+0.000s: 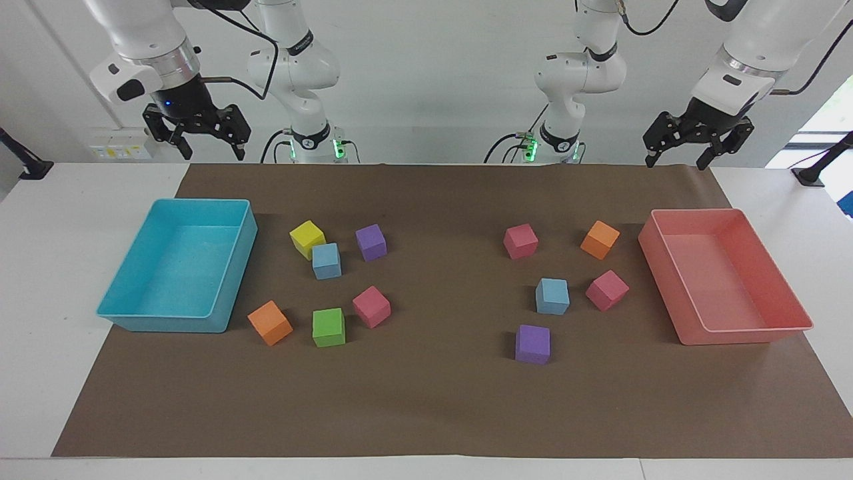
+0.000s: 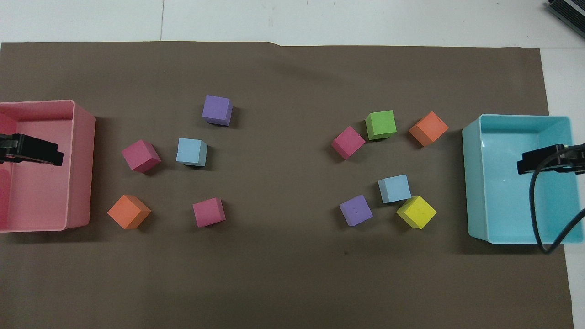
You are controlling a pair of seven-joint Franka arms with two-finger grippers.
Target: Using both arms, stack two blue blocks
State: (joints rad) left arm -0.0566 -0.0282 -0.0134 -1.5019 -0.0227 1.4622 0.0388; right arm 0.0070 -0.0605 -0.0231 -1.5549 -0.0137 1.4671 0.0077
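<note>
Two light blue blocks rest apart on the brown paper. One blue block [image 1: 326,261] [image 2: 394,188] lies toward the right arm's end, touching a yellow cube [image 1: 307,238]. The other blue block [image 1: 552,296] [image 2: 191,151] lies toward the left arm's end, beside a pink cube [image 1: 607,290]. My right gripper [image 1: 212,155] [image 2: 544,161] hangs open and empty, high over the cyan tray. My left gripper [image 1: 674,163] [image 2: 34,151] hangs open and empty, high over the pink tray. Both arms are raised, well away from the blocks.
The cyan tray [image 1: 236,280] and pink tray [image 1: 663,280] stand at the two ends of the paper. Purple cubes [image 1: 370,241] [image 1: 532,344], orange cubes [image 1: 270,323] [image 1: 600,239], a green cube [image 1: 328,327] and more pink cubes [image 1: 371,306] [image 1: 520,241] are scattered around the blue blocks.
</note>
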